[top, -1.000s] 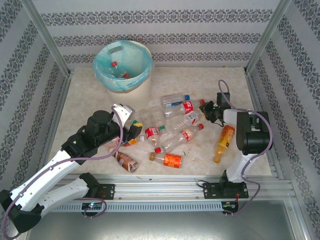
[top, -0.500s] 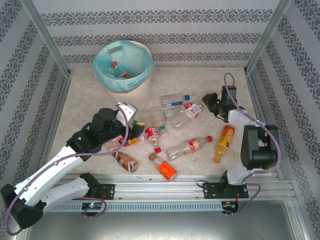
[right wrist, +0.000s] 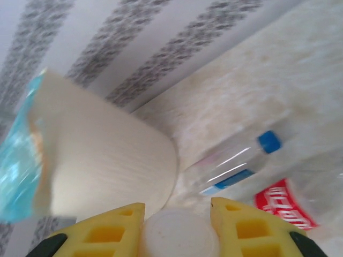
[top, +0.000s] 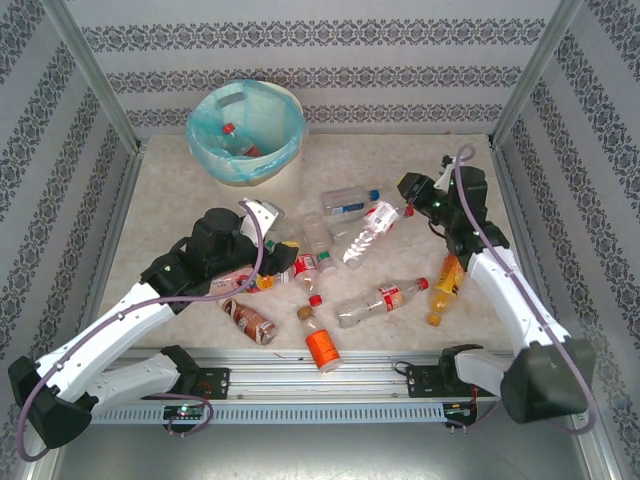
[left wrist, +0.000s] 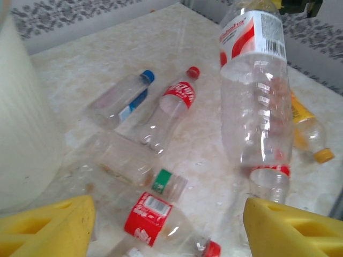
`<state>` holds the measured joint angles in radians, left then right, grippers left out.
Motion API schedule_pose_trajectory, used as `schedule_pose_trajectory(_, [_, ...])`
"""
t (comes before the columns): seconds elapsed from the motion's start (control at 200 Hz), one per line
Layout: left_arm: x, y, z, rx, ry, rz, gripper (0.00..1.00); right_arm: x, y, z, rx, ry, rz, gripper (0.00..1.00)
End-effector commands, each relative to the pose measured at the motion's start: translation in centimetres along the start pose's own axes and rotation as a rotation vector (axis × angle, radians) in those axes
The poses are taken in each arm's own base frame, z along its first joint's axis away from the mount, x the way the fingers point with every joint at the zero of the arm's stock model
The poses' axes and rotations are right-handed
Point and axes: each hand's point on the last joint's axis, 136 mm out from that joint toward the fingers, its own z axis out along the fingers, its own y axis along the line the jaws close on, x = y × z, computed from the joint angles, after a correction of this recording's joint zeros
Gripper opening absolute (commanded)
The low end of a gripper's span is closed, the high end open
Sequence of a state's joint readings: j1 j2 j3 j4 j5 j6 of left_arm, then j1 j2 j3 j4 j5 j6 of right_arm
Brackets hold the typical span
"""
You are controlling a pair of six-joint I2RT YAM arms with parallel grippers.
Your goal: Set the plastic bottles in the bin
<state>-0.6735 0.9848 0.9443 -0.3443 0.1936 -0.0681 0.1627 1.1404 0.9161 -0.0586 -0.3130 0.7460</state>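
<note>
The table (top: 350, 155) lies pale and marbled, cream with faint brown veins, running back to the wall. The back wall (top: 400, 60) carries grey patterned bands across white paper, and the left wall (top: 50, 150) and right wall (top: 600, 150) wear the same stripes. Two slim metal posts, left post (top: 95, 75) and right post (top: 535, 70), slant up at the rear corners. Along the near edge runs a slotted aluminium rail (top: 330, 385), and below it sits a dull grey metal sheet (top: 350, 450). Down low on the left wrist view, the same marbled top (left wrist: 80, 64); on the right wrist view, blurred striped wallpaper (right wrist: 134, 32).
</note>
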Motion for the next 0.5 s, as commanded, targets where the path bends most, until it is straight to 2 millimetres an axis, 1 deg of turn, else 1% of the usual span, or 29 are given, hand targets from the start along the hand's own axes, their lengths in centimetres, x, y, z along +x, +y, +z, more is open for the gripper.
schedule_pose_trajectory(0.0, [-2.8,-3.2,-0.1,0.174,-0.062,-0.046,0.75,0.9,4.3,-1.3,-0.085,0.011,-0.163,0.16])
schedule_pose_trajectory(0.005, [-2.8,-3.3,0.0,0.179,-0.062,-0.049,0.75,1.2,4.7,-1.3,-0.096,0.015,-0.176,0.15])
schedule_pose_trajectory(0.095, [-3.2,-4.7,0.5,0.271,-0.057,-0.093,0.76,2.6,8.1,-2.1,-0.2,0.038,-0.262,0.15])
schedule_pose_trajectory(0.195, [-3.3,-6.0,0.7,0.355,-0.051,-0.125,0.78,4.3,11.0,-2.9,-0.293,0.064,-0.346,0.13])
schedule_pose_trajectory(0.305, [-3.0,-7.0,0.9,0.422,-0.034,-0.141,0.84,6.0,13.4,-3.6,-0.373,0.09,-0.419,0.13])
schedule_pose_trajectory(0.395, [-2.5,-7.1,1.3,0.428,-0.009,-0.156,0.84,7.1,15.1,-4.1,-0.435,0.105,-0.456,0.13])
schedule_pose_trajectory(0.495, [-2.5,-7.4,1.3,0.451,-0.003,-0.174,0.84,8.1,16.6,-4.5,-0.482,0.115,-0.473,0.13])
